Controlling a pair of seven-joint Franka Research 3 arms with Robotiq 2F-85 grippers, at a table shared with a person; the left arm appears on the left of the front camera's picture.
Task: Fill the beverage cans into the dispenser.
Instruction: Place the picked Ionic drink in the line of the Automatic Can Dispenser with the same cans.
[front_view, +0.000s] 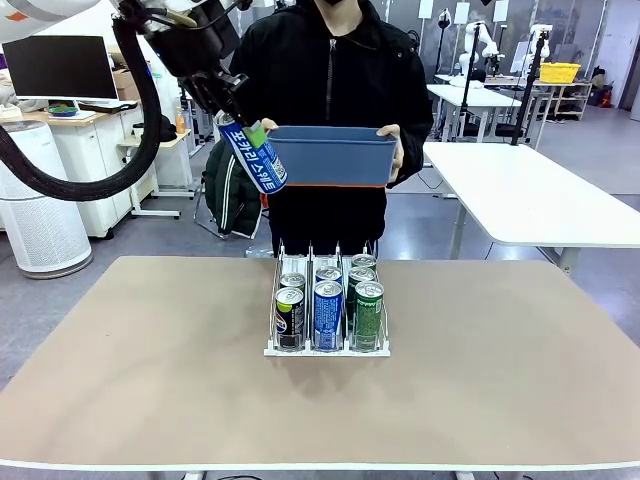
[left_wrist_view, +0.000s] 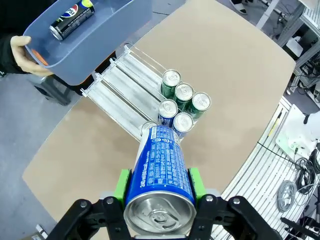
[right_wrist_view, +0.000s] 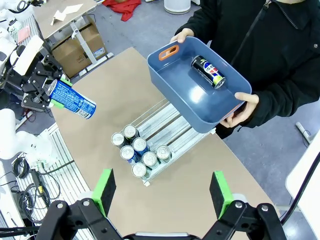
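Your left pincer (left_wrist_view: 159, 184) is clamped on a blue-and-white can (left_wrist_view: 159, 160), a green pad pressed to each side of it. The can hangs tilted in the air, high over the surface (front_view: 150, 350) and on the left of the dispenser (left_wrist_view: 117, 87), with its silver top turned back toward the wrist. From the front it sits just beside the left end of the blue bin (right_wrist_view: 175, 85), but from your right wrist you see a clear gap between the two.

Your right pincer (right_wrist_view: 162, 186) stands wide open with nothing between its pads, high up and looking down on the whole scene.

The dispenser rests mid-surface. Upright cans (front_view: 328, 315) crowd the near end of all three lanes: dark, blue and green in the front row, more behind them. The far stretch of the lanes is bare.

The person at the far side holds the bin up with both hands (right_wrist_view: 245, 107), and one dark can (right_wrist_view: 208, 71) lies on its side in it.
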